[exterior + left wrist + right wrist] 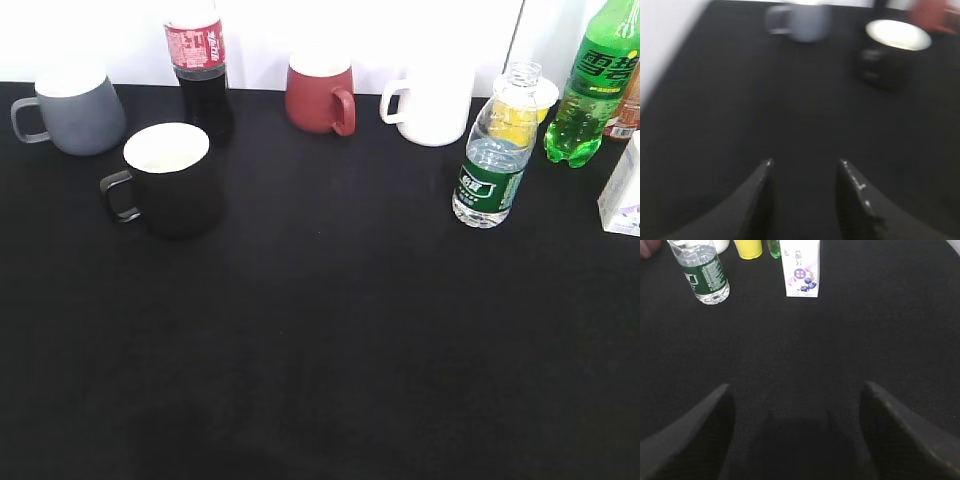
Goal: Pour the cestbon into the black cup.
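Cestbon: we see the cestbon (493,163) upright on the black worktop (330,330) at the right rear, cap off, part full of water, and well apart from the cup.
Black cup: the black cup (170,180) stands upright at the left, white inside showing, handle turned to the left.
Left end effector: we find the left end effector (805,172) over bare cloth, fingers parted with a moderate gap and nothing between them; that view is blurred.
Right end effector: the right end effector (795,395) is spread wide and grips nothing, the cestbon far ahead to its left.
Neighbours on the left: a grey mug (72,112) and a cola bottle (199,70) stand behind the black cup.
Neighbours on the right: a green soda bottle (592,85) and a white carton (624,190) stand near the cestbon.
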You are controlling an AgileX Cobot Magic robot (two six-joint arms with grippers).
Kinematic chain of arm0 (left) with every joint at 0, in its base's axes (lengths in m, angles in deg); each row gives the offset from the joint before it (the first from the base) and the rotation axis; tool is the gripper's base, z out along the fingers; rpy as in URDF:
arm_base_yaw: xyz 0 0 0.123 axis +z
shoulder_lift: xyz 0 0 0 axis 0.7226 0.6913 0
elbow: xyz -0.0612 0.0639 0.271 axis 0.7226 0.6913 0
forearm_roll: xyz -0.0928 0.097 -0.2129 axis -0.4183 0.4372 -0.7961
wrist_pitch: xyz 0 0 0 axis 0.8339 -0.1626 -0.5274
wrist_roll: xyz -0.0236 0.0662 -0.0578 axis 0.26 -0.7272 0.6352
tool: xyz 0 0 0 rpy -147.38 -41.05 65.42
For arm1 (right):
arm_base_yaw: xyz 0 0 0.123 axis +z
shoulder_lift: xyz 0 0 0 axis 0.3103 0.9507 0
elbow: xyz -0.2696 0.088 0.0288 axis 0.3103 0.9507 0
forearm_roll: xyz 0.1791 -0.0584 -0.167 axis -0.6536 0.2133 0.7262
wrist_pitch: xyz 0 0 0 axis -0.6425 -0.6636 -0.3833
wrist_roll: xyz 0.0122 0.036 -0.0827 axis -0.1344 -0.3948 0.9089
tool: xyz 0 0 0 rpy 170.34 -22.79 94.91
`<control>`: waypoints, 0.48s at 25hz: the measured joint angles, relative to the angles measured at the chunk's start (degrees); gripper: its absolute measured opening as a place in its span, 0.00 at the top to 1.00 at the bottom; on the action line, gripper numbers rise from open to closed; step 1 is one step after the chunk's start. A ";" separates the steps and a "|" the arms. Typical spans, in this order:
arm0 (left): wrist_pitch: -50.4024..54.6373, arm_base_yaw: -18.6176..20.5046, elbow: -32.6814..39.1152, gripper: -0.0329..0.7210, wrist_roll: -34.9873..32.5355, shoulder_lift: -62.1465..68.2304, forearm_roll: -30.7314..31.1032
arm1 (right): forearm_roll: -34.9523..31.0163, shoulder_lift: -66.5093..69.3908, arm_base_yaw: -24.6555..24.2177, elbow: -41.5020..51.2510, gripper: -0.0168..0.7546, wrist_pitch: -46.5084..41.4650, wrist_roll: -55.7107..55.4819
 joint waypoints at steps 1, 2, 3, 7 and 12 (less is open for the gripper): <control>-0.03 2.35 0.00 0.54 0.00 0.00 0.00 | -0.01 0.00 0.00 0.00 0.21 0.00 0.00; -0.03 3.95 0.00 0.54 0.00 0.00 0.00 | -0.01 0.00 -0.06 0.00 0.21 0.05 0.00; -0.03 4.90 0.00 0.54 0.00 0.00 0.00 | -0.06 0.00 -0.06 0.00 0.21 0.05 0.00; -0.03 5.23 0.00 0.54 0.00 0.00 0.00 | -0.12 0.00 -0.06 0.00 0.21 0.07 0.00; -0.03 5.23 0.00 0.54 0.00 0.00 0.00 | -0.17 0.00 -0.06 0.00 0.21 0.11 0.00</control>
